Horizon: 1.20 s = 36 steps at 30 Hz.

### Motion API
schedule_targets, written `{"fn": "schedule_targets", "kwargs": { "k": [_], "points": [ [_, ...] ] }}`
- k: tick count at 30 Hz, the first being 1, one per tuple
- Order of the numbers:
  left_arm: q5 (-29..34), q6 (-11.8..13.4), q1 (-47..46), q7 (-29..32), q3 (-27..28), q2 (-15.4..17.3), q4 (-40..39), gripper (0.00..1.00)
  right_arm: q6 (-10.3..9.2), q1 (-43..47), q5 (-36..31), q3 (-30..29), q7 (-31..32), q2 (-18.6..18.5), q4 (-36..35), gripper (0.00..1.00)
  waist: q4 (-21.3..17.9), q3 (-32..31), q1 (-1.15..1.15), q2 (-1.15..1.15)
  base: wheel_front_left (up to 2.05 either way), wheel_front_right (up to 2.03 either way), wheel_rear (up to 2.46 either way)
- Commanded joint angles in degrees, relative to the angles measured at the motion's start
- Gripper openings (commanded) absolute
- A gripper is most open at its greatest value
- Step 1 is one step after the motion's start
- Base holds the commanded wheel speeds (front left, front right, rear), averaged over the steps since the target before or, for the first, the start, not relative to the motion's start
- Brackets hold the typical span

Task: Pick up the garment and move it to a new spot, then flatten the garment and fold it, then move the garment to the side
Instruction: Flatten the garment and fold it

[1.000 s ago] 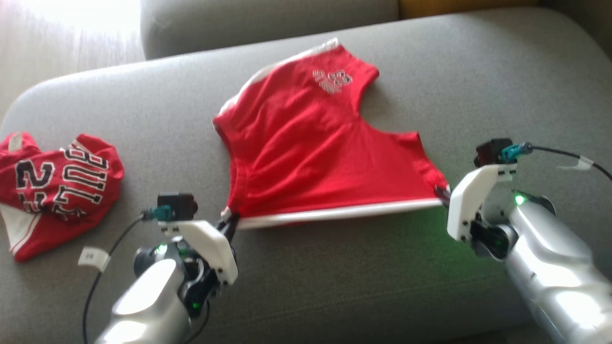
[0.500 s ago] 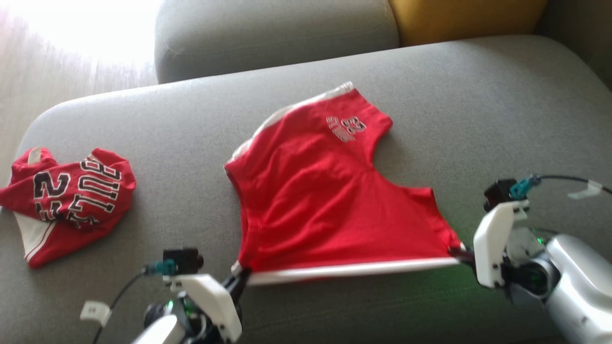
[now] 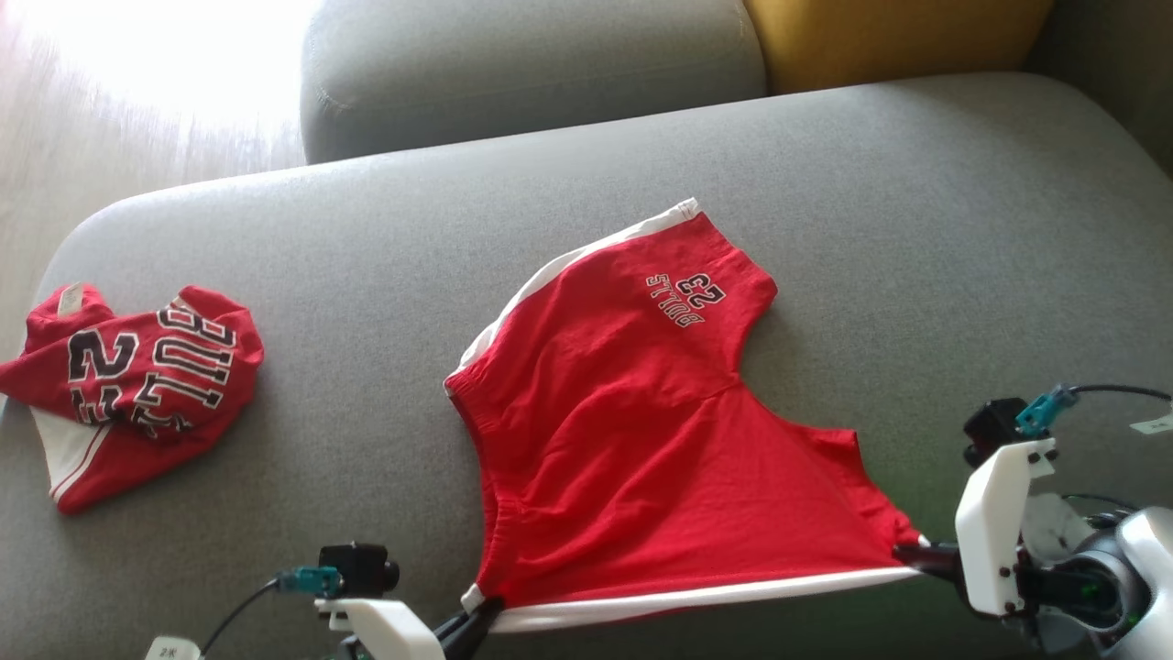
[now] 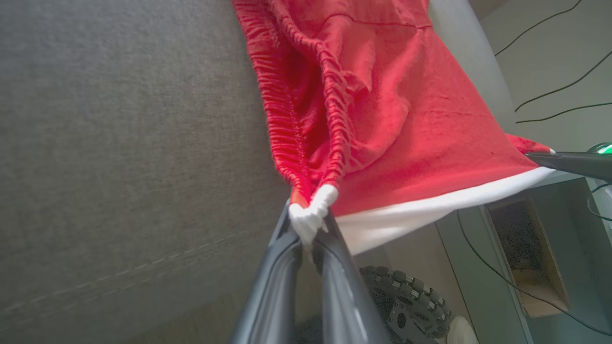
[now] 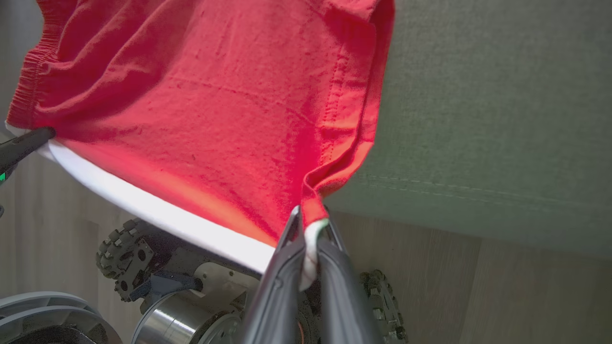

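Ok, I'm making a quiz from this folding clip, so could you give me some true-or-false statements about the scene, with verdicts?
1. The left gripper and the right gripper are each shut on an end of the red shorts' white stripe. True.
2. The shorts lie in a crumpled heap. False: they are stretched between the grippers and spread over the grey cushion.
3. A second red garment, printed BULLS, lies crumpled at the robot's left. True.
4. The left gripper pinches a leg hem. False: it pinches the corner at the gathered elastic waistband.
5. A blue cushion sits at the far right. False: a yellow cushion sits there.
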Motion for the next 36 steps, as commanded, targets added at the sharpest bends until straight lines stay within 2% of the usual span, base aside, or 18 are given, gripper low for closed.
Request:
{"fn": "schedule_targets", "kwargs": {
  "k": [1, 12, 17, 26, 31, 36],
  "points": [
    [-0.5, 1.1, -1.8, 0.4, 2.8, 2.5, -3.3, 0.0, -0.03, -0.3, -1.4, -2.3, 0.9, -1.7, -3.1, 0.0, 0.1, 0.2, 0.01, 0.0, 0.0, 0.0, 0.0],
    [-9.7, 5.9, -2.9, 6.5, 8.3, 2.2, -14.7, 0.0, -0.03, -2.7, -7.4, -10.3, 3.3, 3.3, -9.8, 0.0, 0.8, 3.3, 0.01, 0.0, 0.0, 0.0, 0.0],
    [-14.7, 9.1, -5.3, 11.5, 10.8, 2.1, -19.7, 0.0, -0.03, -7.9, -9.5, -12.8, 4.0, 5.4, -10.5, 0.0, 2.0, 6.4, 0.01, 0.0, 0.0, 0.0, 0.0],
    [-19.7, 13.0, -10.6, 16.5, 13.9, 1.3, -24.1, 0.0, -0.03, -20.0, -12.1, -13.7, 1.3, 8.1, -5.7, 0.0, 4.7, 11.2, 0.01, 0.0, 0.0, 0.0, 0.0],
    [-20.4, 15.1, -15.3, 18.9, 14.6, 0.8, -23.2, 0.0, -0.03, -26.6, -13.4, -13.0, -1.0, 8.5, -1.2, 0.0, 6.3, 14.5, 0.01, 0.0, 0.0, 0.0, 0.0],
    [-20.6, 16.0, -20.2, 21.6, 14.3, 0.2, -21.9, 0.0, -0.03, -32.6, -14.2, -11.4, -4.4, 9.0, 2.9, 0.0, 7.4, 17.8, 0.01, 0.0, 0.0, 0.0, 0.0]
  ]
}}
